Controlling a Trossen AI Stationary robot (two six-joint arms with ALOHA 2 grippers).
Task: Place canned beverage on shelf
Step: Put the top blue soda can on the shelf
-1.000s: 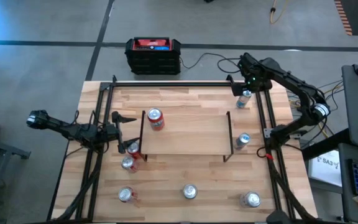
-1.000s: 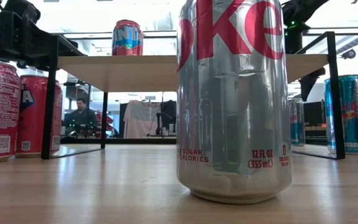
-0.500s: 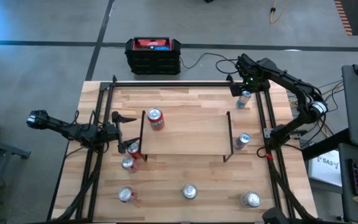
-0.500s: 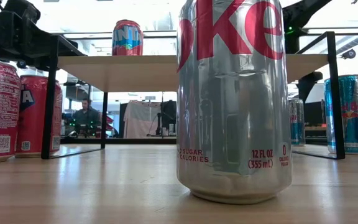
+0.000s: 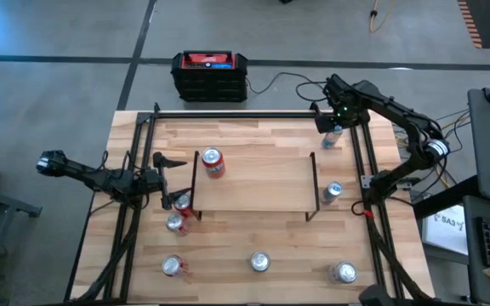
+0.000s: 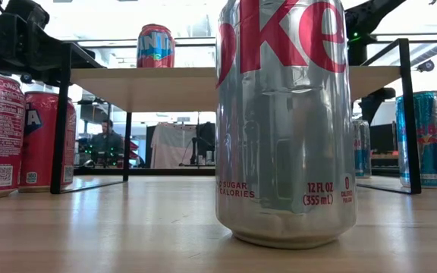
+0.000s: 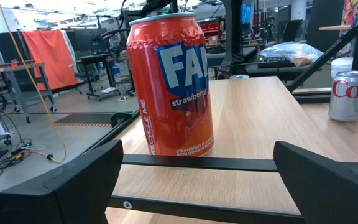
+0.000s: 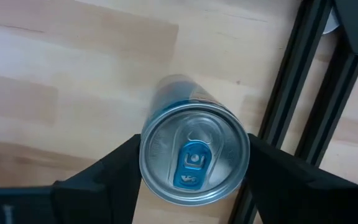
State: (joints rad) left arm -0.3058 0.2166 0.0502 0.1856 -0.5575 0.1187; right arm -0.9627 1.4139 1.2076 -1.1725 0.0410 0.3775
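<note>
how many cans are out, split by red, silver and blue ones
Red cans: 4
Silver cans: 2
Blue slim cans: 2
Total: 8 cans, one of them on the shelf, one under the right gripper.

The wooden table (image 5: 253,238) has a low shelf (image 5: 258,183) in the middle with one red can (image 5: 213,161) on it, other cans scattered around.
</note>
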